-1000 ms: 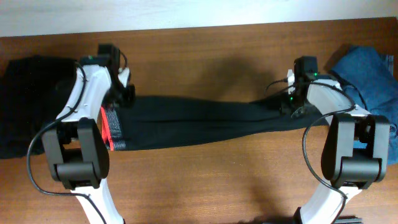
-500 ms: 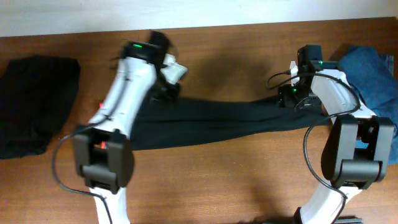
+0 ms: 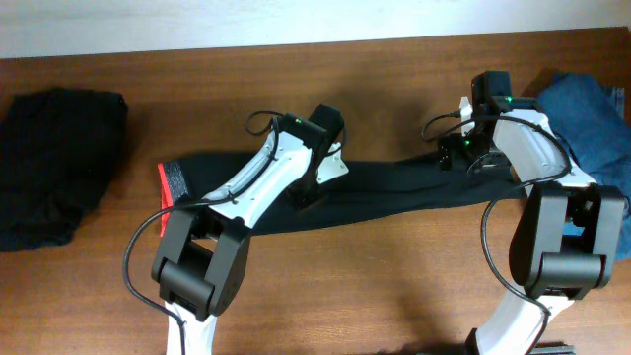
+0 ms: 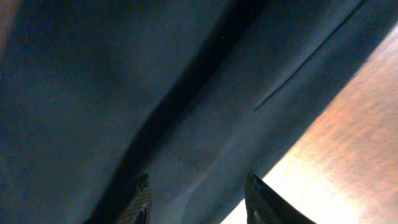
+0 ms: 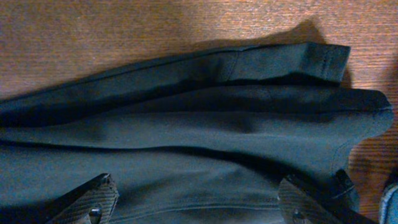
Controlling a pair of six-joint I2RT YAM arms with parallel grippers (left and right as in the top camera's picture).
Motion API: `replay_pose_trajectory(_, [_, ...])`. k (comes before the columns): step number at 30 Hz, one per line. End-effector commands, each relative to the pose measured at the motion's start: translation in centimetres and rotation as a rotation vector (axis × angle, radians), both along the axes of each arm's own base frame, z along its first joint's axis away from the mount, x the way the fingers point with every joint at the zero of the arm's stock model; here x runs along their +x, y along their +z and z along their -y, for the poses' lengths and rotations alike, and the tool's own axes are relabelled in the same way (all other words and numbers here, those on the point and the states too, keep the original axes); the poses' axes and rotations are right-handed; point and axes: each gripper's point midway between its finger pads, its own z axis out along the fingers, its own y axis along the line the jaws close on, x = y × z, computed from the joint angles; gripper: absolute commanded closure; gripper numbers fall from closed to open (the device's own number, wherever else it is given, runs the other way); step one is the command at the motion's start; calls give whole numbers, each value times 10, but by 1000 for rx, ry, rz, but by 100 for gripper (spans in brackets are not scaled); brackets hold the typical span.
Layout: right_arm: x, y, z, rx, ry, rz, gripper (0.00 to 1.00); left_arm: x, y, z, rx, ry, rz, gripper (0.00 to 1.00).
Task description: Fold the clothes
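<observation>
Both pairs of fingers stand apart, gripping nothing: left gripper (image 4: 198, 202) over the trousers (image 3: 394, 192) mid-length, right gripper (image 5: 199, 202) wide above the hems (image 5: 323, 62). Trousers lie lengthwise across the table (image 3: 345, 296), red-striped waistband (image 3: 173, 187) pointing left.

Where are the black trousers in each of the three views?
Overhead: the black trousers lie across the middle of the table, red waistband stripe at the left end.
Left wrist: their dark cloth fills nearly all the picture; bare wood at lower right.
Right wrist: the leg ends span the picture, hems at upper right.
Shared landmark: the brown wooden table.
</observation>
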Motion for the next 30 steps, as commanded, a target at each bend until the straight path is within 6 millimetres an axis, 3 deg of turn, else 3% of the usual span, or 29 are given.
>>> replay_pose_trajectory(1, [4,1,2,6,-14,9,11,-7,-16,-11,40,-32,-15,51])
replay_pose_trajectory(5, [4,1,3,6,-15,11,9,-4,-27,-22,92,0,25,50])
replay_pose_trajectory(12, [4,1,3,6,-14,10,9,12,-24,-28,133,55,109,51])
replay_pose_trajectory(14, [4,1,3,6,-14,10,9,11,-24,-28,134,55,108,59])
replay_pose_trajectory(16, [4,1,3,6,-14,10,9,11,-23,-29,135,55,106,82])
replay_pose_trajectory(18, [4,1,3,6,-14,10,9,9,-20,-30,137,58,103,93])
replay_pose_trajectory(23, [4,1,3,6,-15,10,9,5,-10,-32,139,62,99,100])
replay_pose_trajectory(30, [4,1,3,6,-15,11,9,-25,10,-36,113,63,1,99])
